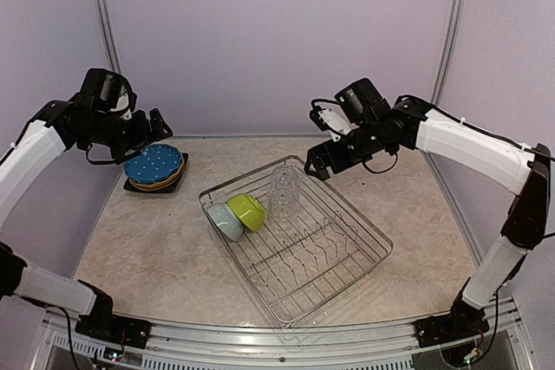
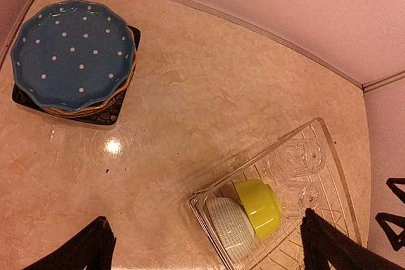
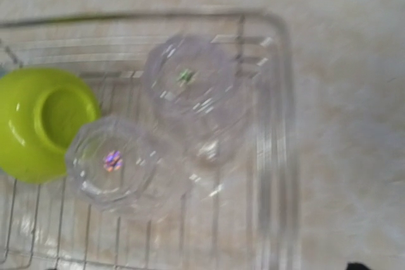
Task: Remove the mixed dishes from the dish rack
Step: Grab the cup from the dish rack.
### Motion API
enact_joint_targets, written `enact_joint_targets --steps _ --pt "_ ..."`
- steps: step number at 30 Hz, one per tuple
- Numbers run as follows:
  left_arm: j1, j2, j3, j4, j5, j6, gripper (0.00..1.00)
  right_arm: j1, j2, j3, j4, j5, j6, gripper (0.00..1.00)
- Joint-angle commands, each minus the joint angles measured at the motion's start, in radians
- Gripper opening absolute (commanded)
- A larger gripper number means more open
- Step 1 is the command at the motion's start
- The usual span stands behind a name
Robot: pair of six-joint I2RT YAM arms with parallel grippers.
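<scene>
The silver wire dish rack (image 1: 342, 202) sits mid-table. Its left corner holds a pale-blue bowl (image 1: 224, 221) and a lime bowl (image 1: 249, 211) on their sides. Two clear glasses (image 1: 284, 191) stand upside down behind them. A blue-dotted plate (image 1: 153, 163) tops a stack on the black square plate (image 2: 122, 104) at the back left, with an orange rim showing between them. No pale teal plate shows. My left gripper (image 1: 161, 130) hangs open and empty above the stack. My right gripper (image 1: 317, 160) hovers open and empty over the rack's far corner, above the glasses (image 3: 190, 83) (image 3: 111, 162).
The back wall and its metal rails stand close behind both grippers. The left wrist view shows bare marbled table (image 2: 190, 93) between the plate stack and the rack (image 2: 253, 162). The right wrist view shows the lime bowl (image 3: 38, 124) left of the glasses.
</scene>
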Motion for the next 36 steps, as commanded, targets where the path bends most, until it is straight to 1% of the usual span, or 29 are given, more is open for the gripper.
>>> enact_joint_targets --steps 1,6,13,23,29,36 --pt "-0.024 -0.009 -0.005 -0.045 -0.09 -0.065 0.99 -0.003 0.041 -0.005 0.011 -0.111 0.011 0.94" --pt "-0.025 0.006 -0.006 -0.021 -0.105 -0.068 0.99 0.011 0.105 0.008 0.025 -0.115 -0.011 0.92" --pt "-0.019 0.066 0.059 -0.037 -0.126 -0.04 0.99 0.05 0.221 0.073 -0.014 -0.091 -0.025 0.9" --pt "0.028 0.068 0.04 -0.022 -0.08 -0.045 0.99 0.108 0.357 0.169 -0.031 -0.06 -0.044 0.89" --pt "0.044 0.062 0.027 -0.018 -0.068 -0.053 0.99 0.12 0.422 0.228 -0.037 -0.06 -0.07 0.85" --pt "0.055 0.052 0.02 -0.03 -0.06 -0.058 0.99 0.126 0.465 0.256 -0.041 -0.056 -0.096 0.81"
